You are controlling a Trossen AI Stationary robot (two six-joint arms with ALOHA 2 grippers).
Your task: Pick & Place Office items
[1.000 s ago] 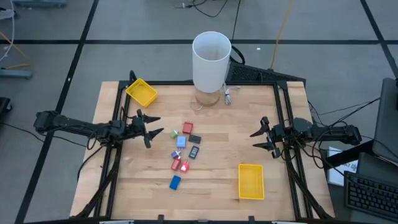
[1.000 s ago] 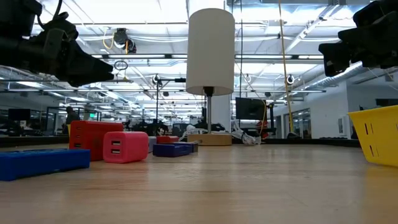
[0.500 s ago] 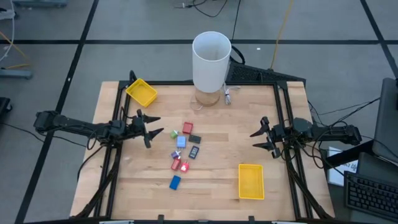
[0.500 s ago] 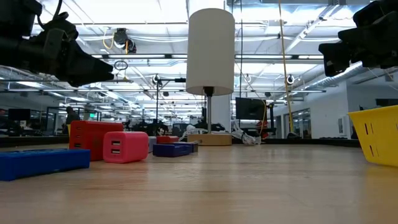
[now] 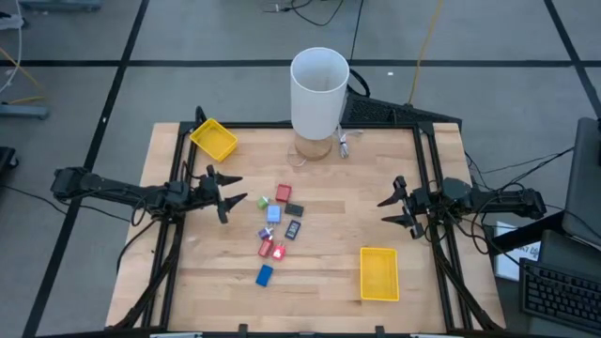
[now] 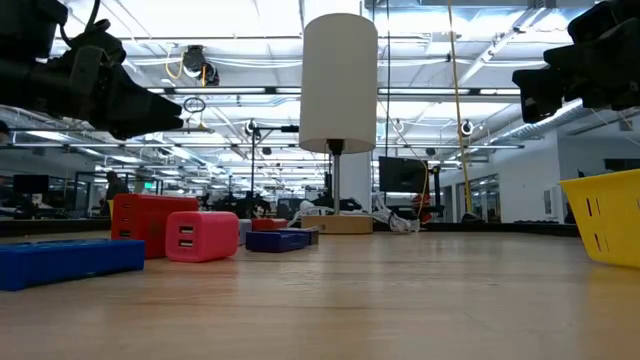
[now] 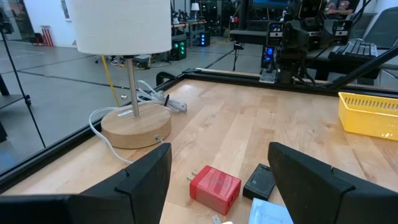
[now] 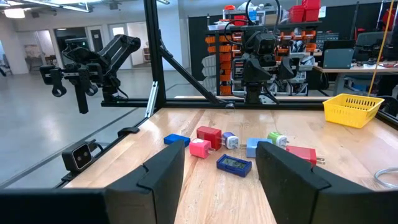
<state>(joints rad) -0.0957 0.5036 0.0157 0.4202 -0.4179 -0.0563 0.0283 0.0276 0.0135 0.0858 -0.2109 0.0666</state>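
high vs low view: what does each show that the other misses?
Only high: the yellow tray at the far left corner, the green piece, and both arms whole, with left pincer and right pincer open above the table.
Only low: the room behind.
Both: the white lamp, the near yellow tray, and the blue piece.

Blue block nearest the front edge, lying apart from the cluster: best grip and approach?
Come straight down on the blue block and close across its narrow width. It lies flat and tilted on the table, both long sides free. The left hand, open, is nearer.
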